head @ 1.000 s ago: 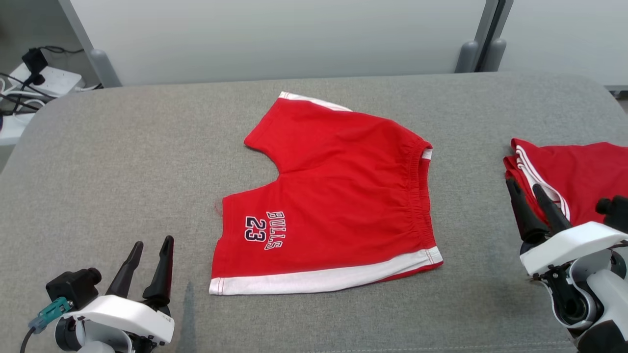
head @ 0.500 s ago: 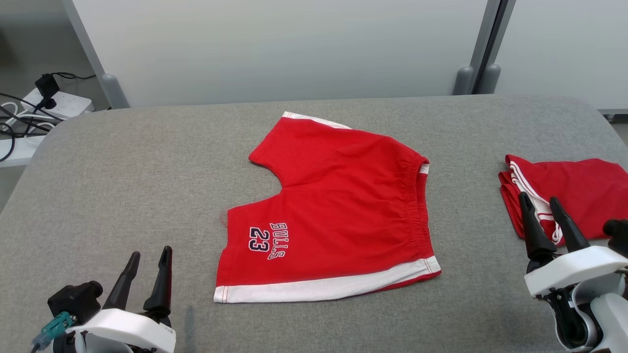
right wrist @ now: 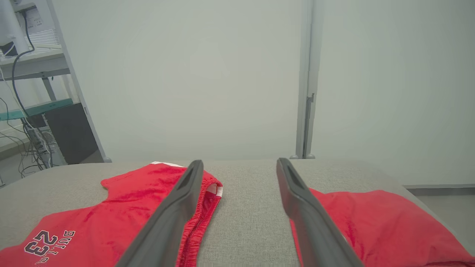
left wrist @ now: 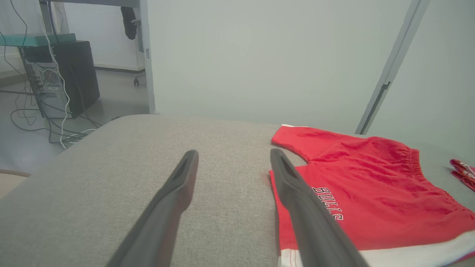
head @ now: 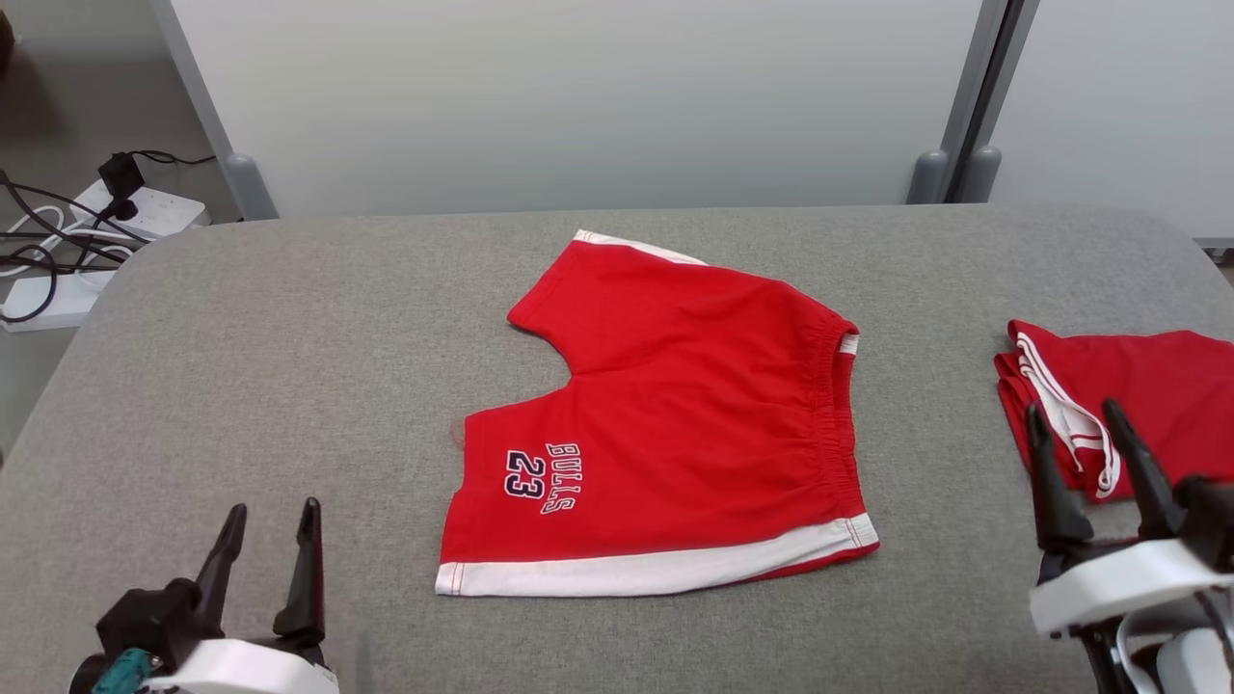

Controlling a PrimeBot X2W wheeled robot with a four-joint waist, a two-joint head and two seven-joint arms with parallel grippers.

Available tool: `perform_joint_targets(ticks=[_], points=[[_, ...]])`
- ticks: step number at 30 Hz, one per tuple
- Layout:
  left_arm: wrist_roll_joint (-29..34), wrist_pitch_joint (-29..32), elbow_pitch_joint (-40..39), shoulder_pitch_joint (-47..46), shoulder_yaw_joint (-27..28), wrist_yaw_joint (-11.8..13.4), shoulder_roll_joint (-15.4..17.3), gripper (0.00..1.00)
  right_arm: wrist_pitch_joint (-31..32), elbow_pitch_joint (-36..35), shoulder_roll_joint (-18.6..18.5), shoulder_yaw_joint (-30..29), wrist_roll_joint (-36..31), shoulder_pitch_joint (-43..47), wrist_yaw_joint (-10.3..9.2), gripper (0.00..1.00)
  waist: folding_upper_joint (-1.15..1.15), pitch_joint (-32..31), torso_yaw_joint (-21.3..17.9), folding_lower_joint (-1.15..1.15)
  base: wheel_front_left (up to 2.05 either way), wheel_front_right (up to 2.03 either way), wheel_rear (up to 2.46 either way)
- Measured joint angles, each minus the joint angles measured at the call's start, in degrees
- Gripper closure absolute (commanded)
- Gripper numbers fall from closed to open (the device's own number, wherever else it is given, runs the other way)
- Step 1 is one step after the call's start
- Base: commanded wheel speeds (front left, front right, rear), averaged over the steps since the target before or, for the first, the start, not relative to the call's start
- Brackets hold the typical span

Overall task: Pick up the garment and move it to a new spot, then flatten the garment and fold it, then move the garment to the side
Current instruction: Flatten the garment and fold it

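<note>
Head view: left pincer (head: 273,508) and right pincer (head: 1073,409), fingers upward, agape and empty, clear of garment (head: 675,414)

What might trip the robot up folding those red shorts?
1. The right gripper hangs open right by a folded red garment of the same colour; it might snag that instead of the shorts.
2. The shorts lie flat in two layers, so a pinch could catch just the top one and bunch it.
</note>
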Motion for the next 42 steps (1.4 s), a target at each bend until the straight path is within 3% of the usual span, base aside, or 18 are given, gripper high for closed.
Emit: perform_joint_targets(ticks=[8,22,32,42], points=[[6.15,0.0,-1.7,3.36,1.62,0.08,-2.36,0.0,0.0,-4.43,3.83,-1.83,-6.56,7.47,0.01,0.0,0.0,-0.56,0.12,0.0,0.0,0.0,0.0],[9.78,0.0,-2.05,6.48,2.11,0.75,-3.67,0.0,0.0,-4.76,4.85,-0.18,-9.44,11.12,0.01,0.0,0.0,-0.07,-0.61,0.0,0.0,0.0,0.0],[9.88,0.0,-1.65,6.45,1.99,0.75,-3.75,0.0,0.0,-2.77,4.65,1.24,-9.2,10.82,0.01,0.0,0.0,0.36,-0.26,0.0,0.0,0.0,0.0],[8.71,0.0,-0.44,5.8,-0.77,0.74,-3.79,0.0,0.0,4.86,3.54,2.23,-8.94,6.57,0.01,0.0,0.0,2.61,2.16,0.0,0.0,0.0,0.0]])
